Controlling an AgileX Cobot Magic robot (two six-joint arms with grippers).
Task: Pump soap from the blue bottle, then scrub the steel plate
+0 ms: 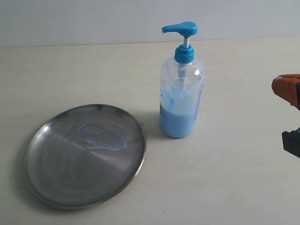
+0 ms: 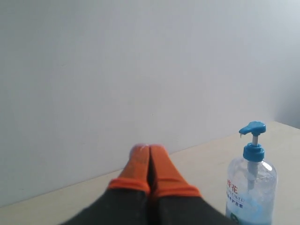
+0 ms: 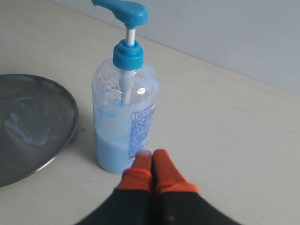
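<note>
Step in hand: a thin, glossy pale-blue soap smear lies on the wide round plate of dull grey brushed steel, so we judge pumping done and scrubbing done too. No sponge or brush shows in any view.

Positions: the plate sits flat on the pale beige table top. The tall clear plastic bottle with blue pump head stands upright just beside the plate's rim, not touching it.

Right gripper: orange tips pressed together, nothing between them, aimed at the bottle's base from well apart. Left gripper: likewise closed on nothing, raised and facing the wall.

Bottle: pale blue liquid fills under half, streaks cling to the walls above, and the white stem stands fully extended.

Next move, in our judgement: none, the job is done and both grippers stay back at rest.
</note>
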